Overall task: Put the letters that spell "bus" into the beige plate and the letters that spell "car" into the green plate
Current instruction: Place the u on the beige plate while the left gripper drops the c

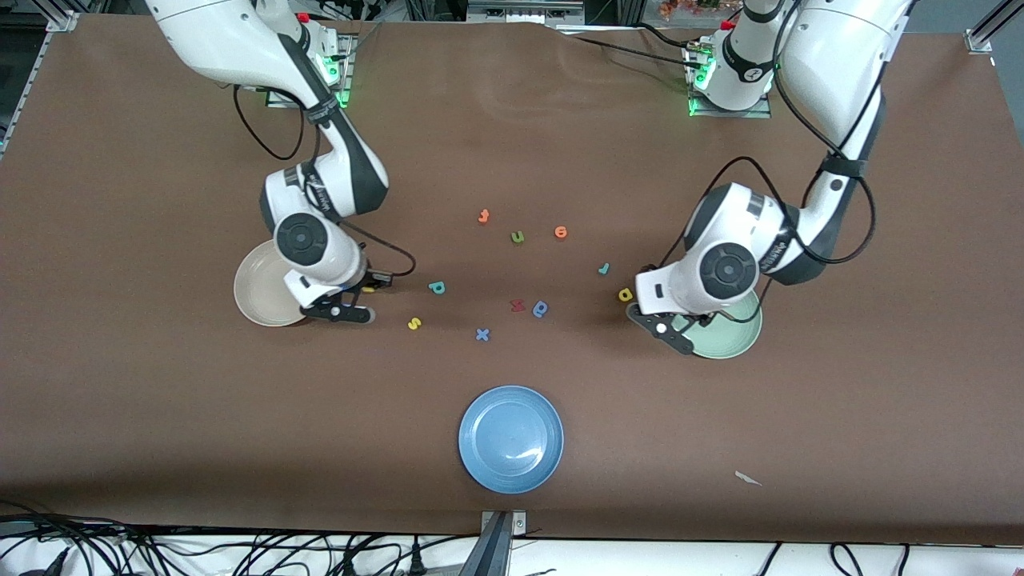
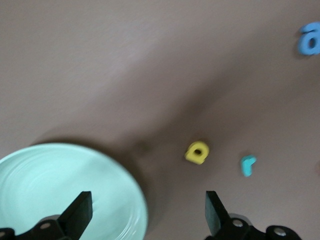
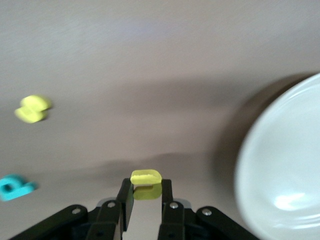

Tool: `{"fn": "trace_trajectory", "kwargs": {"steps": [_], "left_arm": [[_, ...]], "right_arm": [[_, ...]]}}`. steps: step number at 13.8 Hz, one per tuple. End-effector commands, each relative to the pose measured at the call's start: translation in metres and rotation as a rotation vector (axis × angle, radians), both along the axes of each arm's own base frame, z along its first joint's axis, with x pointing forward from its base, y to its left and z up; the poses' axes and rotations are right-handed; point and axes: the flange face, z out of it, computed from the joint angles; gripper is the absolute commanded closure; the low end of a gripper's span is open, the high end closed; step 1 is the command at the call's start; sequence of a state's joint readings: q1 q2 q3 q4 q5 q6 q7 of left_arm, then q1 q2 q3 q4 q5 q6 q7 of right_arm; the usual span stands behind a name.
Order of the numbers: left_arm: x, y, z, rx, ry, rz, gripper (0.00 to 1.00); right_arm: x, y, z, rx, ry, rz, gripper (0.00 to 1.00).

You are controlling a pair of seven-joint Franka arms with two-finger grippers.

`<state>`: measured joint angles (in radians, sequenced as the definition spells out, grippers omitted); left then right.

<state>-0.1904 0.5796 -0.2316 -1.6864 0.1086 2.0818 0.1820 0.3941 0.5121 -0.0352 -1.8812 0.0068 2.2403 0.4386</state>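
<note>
- Carrying a small yellow letter (image 3: 145, 177) — probably the u — the right gripper (image 3: 146, 192) has it clenched between its fingers over bare table, just beside the beige plate (image 1: 258, 298).
- Next call, I'd say: swing over that plate's bowl and release.
- The left gripper (image 2: 148, 210) hangs fingers spread, holding nothing, over the green plate (image 2: 55, 187) rim.
- Yellow a (image 2: 197, 152) and teal r (image 2: 247, 165) lie near that plate — likely its next picks.
- Yellow s (image 1: 414, 323) and teal p (image 1: 436, 287) wait mid-table.

pale green plate (image 1: 732, 340), beige plate (image 1: 260, 292), blue plate (image 1: 510, 438), brown table (image 1: 512, 144), yellow s (image 1: 414, 323)
</note>
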Motion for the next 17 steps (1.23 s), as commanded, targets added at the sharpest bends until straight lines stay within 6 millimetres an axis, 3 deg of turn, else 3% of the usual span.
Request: {"fn": "trace_trajectory", "kwargs": {"steps": [1,4,8,12,13,14,15,16,17], "left_arm": [[-0.014,-0.011,-0.036,-0.03,-0.064,-0.015,0.05],[-0.027,-0.009,-0.058,-0.036,-0.069,-0.022,0.15],[-0.032,-0.019,-0.07,-0.042,-0.069,-0.016,0.19],[-0.037,-0.018,-0.079,-0.045,-0.071,-0.016,0.24],[-0.038,-0.02,-0.08,-0.045,-0.069,-0.019,0.34],[-0.039,-0.023,-0.08,-0.045,-0.069,-0.022,0.36],[-0.04,-0.024,-0.081,-0.044,-0.068,-0.018,0.36],[-0.042,-0.028,-0.084,-0.041,-0.065,-0.004,0.36],[-0.049,-0.039,-0.084,-0.035,-0.062,0.006,0.35]], "right_arm": [[0.007,-0.031,0.014,-0.031,0.038,0.054,0.79],[0.01,-0.079,0.031,-0.041,0.06,0.113,0.79],[-0.009,-0.129,0.045,-0.028,0.041,0.129,0.79],[-0.042,-0.149,0.019,-0.01,-0.02,0.139,0.78],[-0.044,-0.153,0.015,-0.01,-0.033,0.133,0.76],[-0.044,-0.154,0.015,-0.007,-0.033,0.128,0.63],[-0.041,-0.157,0.017,-0.001,-0.037,0.105,0.21],[-0.039,-0.163,0.019,0.008,-0.037,0.089,0.01],[-0.037,-0.162,0.021,0.01,-0.034,0.086,0.0]]}}
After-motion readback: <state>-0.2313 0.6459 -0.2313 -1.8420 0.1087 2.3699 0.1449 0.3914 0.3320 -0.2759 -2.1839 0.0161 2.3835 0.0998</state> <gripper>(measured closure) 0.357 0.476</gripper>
